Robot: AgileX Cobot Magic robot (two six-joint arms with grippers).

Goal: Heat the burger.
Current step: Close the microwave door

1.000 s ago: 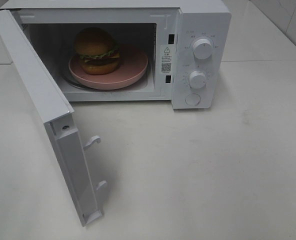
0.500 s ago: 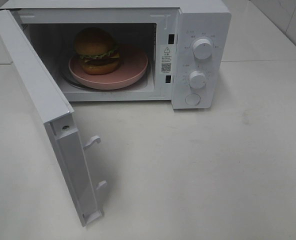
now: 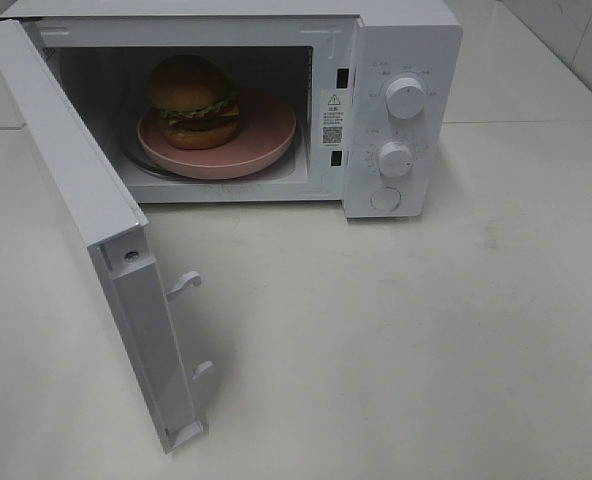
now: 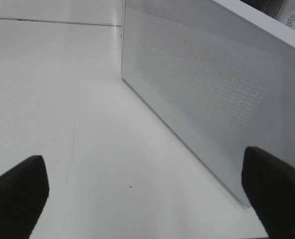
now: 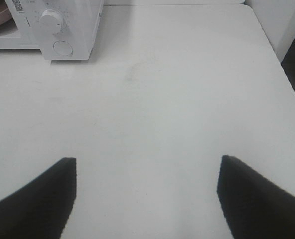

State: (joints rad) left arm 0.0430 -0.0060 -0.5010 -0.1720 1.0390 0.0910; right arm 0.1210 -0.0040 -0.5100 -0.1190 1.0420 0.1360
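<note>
Nothing had changed over the last second: the burger (image 3: 193, 100), the door (image 3: 76, 190) and both arms stood exactly as they had, so the task had not advanced.

The burger sat on a pink plate (image 3: 266, 125) inside the microwave (image 3: 401, 40), well beyond either set of jaws. Neither gripper showed in the high view.

The left gripper (image 4: 142, 174) hung over bare table (image 3: 426, 330) with its jaws spread wide and nothing between them. The door's outer face stood just ahead of them, nearer one finger than the other, swung fully open.

The right gripper (image 5: 147, 174) also had its jaws apart and empty. The microwave's panel was well ahead of them and off to one side, with bare table in between.

The loading looked done, and the stillness read as a pause between steps. The door probably had to be pushed shut next, and the left jaws were the better placed for that. A knob (image 3: 395, 158) would then need turning, which looked like work for the right jaws.
</note>
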